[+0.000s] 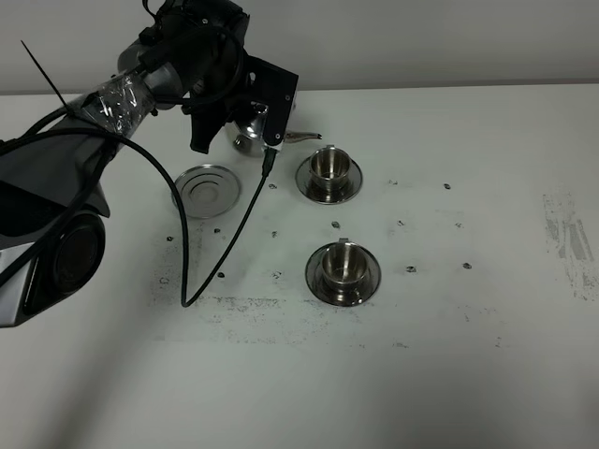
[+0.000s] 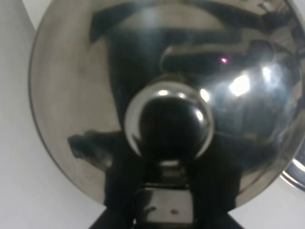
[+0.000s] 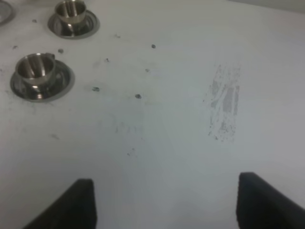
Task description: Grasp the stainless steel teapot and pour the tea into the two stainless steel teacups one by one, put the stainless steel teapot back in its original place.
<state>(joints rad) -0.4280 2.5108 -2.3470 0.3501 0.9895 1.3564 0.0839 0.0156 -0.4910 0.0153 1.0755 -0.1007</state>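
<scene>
My left gripper (image 1: pixel 266 120) is shut on the handle of the stainless steel teapot (image 1: pixel 247 128), which is off its saucer at the back of the table. Its thin spout (image 1: pixel 304 137) points right and ends just short of the far teacup (image 1: pixel 328 166). The left wrist view is filled by the teapot's lid and knob (image 2: pixel 167 119); the gripper (image 2: pixel 162 212) shows only as dark shapes around the handle. The bare round saucer (image 1: pixel 208 190), the original place, lies front-left of the teapot. The near teacup (image 1: pixel 342 266) stands on its saucer. My right gripper (image 3: pixel 164 205) is open and empty over bare table.
A black cable (image 1: pixel 229 238) hangs from the left arm and trails across the table beside the bare saucer. The white table (image 1: pixel 487 281) has dark specks and a scuffed patch (image 3: pixel 224 102) on the right. Both cups (image 3: pixel 34 69) (image 3: pixel 71 10) show far off in the right wrist view.
</scene>
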